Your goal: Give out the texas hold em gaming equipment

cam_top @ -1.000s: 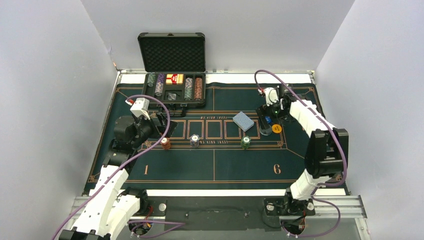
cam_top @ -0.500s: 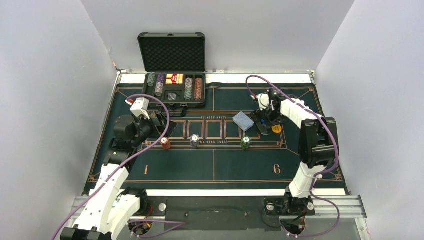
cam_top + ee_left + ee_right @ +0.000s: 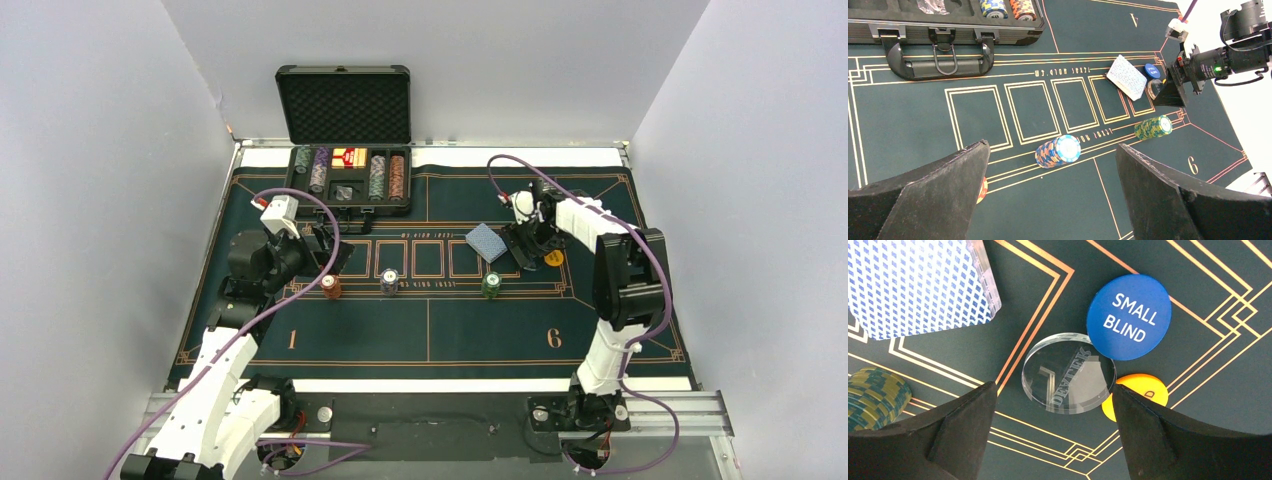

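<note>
Three poker chip stacks stand in a row on the mat: red-brown (image 3: pixel 331 287), blue-and-white (image 3: pixel 389 282) and green (image 3: pixel 491 286). The blue-backed card deck (image 3: pixel 485 242) lies right of centre. My right gripper (image 3: pixel 522 250) is open and empty, low over the clear disc (image 3: pixel 1069 372). That disc lies beside the blue "SMALL BLIND" disc (image 3: pixel 1129 316) and overlaps the orange disc (image 3: pixel 1140 392). The deck (image 3: pixel 918 285) and green stack (image 3: pixel 873 397) are to its left. My left gripper (image 3: pixel 1051 147) is open and empty near the red-brown stack. Its finger hides most of the red-brown stack (image 3: pixel 982 190).
The open black case (image 3: pixel 345 180) stands at the back left of the mat, holding more chip rows and red card boxes. Its handle (image 3: pixel 938 60) faces my left gripper. White walls close in the table on three sides.
My right arm has swung left and its gripper now sits closer to the card deck, over the discs. My left arm has not moved.
</note>
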You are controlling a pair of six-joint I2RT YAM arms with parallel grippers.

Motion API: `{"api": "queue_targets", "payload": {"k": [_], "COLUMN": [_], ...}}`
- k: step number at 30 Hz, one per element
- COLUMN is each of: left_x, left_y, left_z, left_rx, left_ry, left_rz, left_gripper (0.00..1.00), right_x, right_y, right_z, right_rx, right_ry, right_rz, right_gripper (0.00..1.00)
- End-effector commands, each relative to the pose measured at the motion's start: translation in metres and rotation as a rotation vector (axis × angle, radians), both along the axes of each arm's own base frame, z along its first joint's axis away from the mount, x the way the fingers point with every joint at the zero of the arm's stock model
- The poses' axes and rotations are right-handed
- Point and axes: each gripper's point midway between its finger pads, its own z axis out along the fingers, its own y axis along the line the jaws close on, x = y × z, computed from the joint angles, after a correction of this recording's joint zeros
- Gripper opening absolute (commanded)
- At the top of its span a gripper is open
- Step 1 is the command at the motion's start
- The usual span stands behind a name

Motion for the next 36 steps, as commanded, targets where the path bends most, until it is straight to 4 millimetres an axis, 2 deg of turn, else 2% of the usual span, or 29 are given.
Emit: {"api": "queue_targets", "payload": {"k": [1, 10, 18, 27, 36], "left_x": [0.005, 0.006, 0.007, 0.007, 0.007], "left_y": [-0.001, -0.001, 0.0, 0.0, 0.0], "left_z": [0.012, 0.011, 0.01, 0.011, 0.012], "left_rx": [-0.011, -0.013, -0.015, -0.014, -0.016], "left_ry": [-0.055, -0.049, -0.045, -0.047, -0.051], "left_rz": [-0.012, -0.012, -0.01, -0.01, -0.01], "left_gripper": [0.98, 0.98, 0.98, 0.98, 0.98], "right_x": [0.015, 0.021, 0.019, 0.009, 0.0], "right_y": [-0.001, -0.001, -0.002, 0.007, 0.0], "right_z": [-0.001, 0.005, -0.01, -0.012, -0.016], "right_rx": [-0.032, -0.044, -0.06, -0.051, -0.085], "right_ry": [-0.028, -0.055, -0.016, -0.001, 0.027], "right_rz": [0.002, 0.018, 0.026, 0.086, 0.09], "right_gripper": [0.81, 0.85, 0.81, 0.79, 0.72]}}
